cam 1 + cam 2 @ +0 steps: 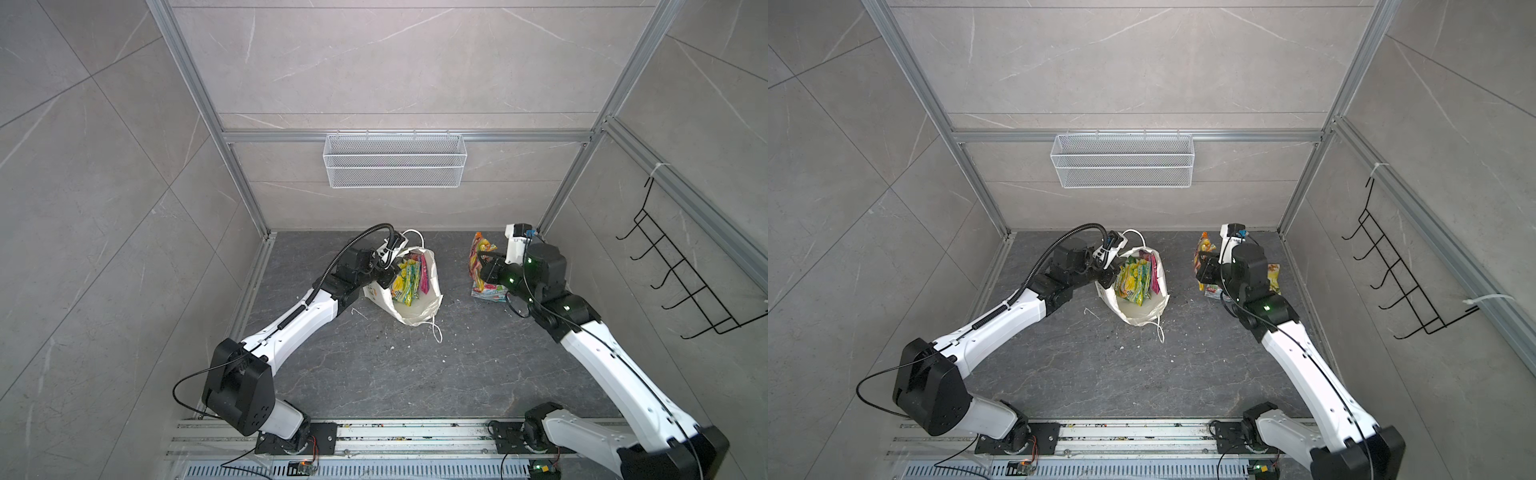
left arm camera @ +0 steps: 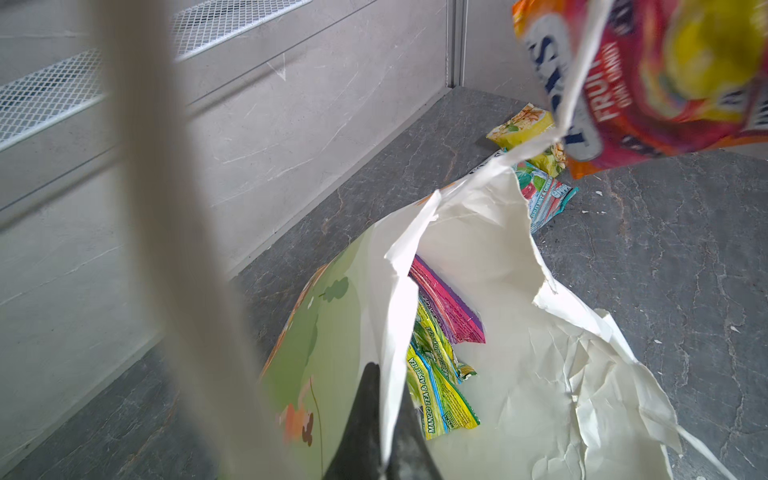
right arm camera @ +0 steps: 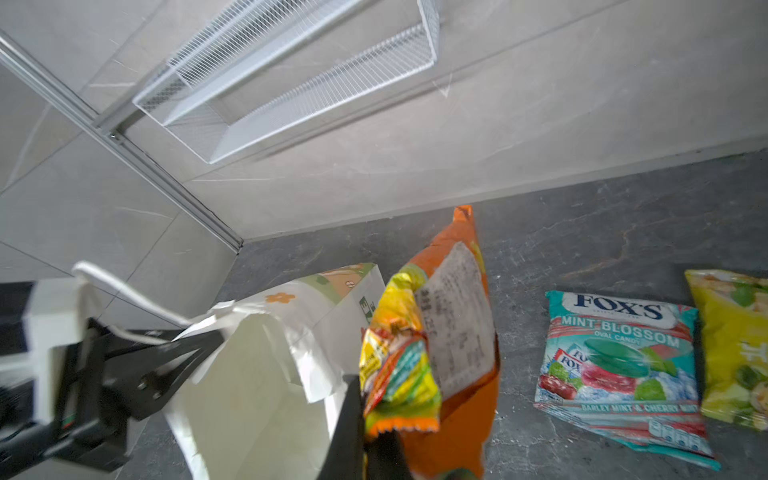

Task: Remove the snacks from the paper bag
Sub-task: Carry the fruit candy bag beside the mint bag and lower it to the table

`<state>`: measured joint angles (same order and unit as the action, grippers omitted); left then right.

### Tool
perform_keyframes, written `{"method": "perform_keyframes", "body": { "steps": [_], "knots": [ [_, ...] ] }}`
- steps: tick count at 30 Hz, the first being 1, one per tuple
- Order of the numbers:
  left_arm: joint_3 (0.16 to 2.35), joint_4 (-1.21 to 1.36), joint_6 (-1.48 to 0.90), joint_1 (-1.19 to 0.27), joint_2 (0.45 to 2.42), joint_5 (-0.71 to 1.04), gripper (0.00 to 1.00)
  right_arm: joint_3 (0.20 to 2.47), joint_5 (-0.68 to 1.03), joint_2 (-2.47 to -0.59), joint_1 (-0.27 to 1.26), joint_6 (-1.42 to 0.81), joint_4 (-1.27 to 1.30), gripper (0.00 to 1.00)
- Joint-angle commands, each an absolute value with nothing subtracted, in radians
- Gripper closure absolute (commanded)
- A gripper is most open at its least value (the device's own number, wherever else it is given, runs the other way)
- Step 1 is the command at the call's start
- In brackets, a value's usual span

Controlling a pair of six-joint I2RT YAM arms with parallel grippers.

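Closest to the left wrist lens, a blurred white cord handle (image 2: 166, 208) crosses the view. Behind it, my left claw (image 2: 386, 415) is clenched on the rim of the paper bag (image 1: 417, 309), holding its mouth open. My right claw (image 3: 368, 419) grasps an orange-red packet (image 3: 465, 424), whose long axis points away from the fingers. It hangs clear of the bag, between the bag and a teal packet (image 3: 615, 357) and a yellow packet (image 3: 735, 345) lying flat just beyond. My right arm is the nearer to that spot. A yellow-green packet (image 2: 440, 399) and a purple packet (image 2: 449, 307) stand on edge inside the bag. The bag's bottom beneath them is hidden.
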<state>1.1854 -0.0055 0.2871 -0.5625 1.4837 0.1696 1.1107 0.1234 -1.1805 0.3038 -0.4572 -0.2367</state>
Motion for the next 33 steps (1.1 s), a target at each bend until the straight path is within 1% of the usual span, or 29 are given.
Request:
{"method": "perform_keyframes", "body": {
  "steps": [1,6,8,11,15,21,23,25,33],
  "knots": [
    [1.206,0.031,0.264,-0.563,1.477,0.150,1.00,1.178,0.293,-1.312,0.259,-0.513,-0.236,1.00],
    [1.211,0.019,0.268,-0.563,1.482,0.151,1.00,1.262,0.383,-1.509,0.240,-0.482,-0.238,1.00],
    [1.209,0.018,0.270,-0.563,1.480,0.147,1.00,1.286,0.390,-1.574,0.240,-0.473,-0.245,1.00],
    [1.204,0.023,0.272,-0.565,1.476,0.143,1.00,1.312,0.435,-1.640,0.227,-0.479,-0.234,1.00],
    [1.201,0.028,0.272,-0.564,1.476,0.142,1.00,1.343,0.446,-1.715,0.215,-0.477,-0.229,1.00],
    [1.199,0.031,0.272,-0.563,1.479,0.142,1.00,1.457,0.476,-1.841,0.188,-0.423,-0.337,1.00],
    [1.198,0.031,0.272,-0.564,1.477,0.142,1.00,1.506,0.437,-1.880,0.178,-0.403,-0.408,1.00],
    [1.197,0.031,0.268,-0.563,1.474,0.142,1.00,1.540,0.441,-1.922,0.168,-0.375,-0.442,1.00],
    [1.195,0.040,0.255,-0.563,1.474,0.151,1.00,1.733,0.286,-2.056,0.161,-0.216,-0.716,1.00]
  ]
}}
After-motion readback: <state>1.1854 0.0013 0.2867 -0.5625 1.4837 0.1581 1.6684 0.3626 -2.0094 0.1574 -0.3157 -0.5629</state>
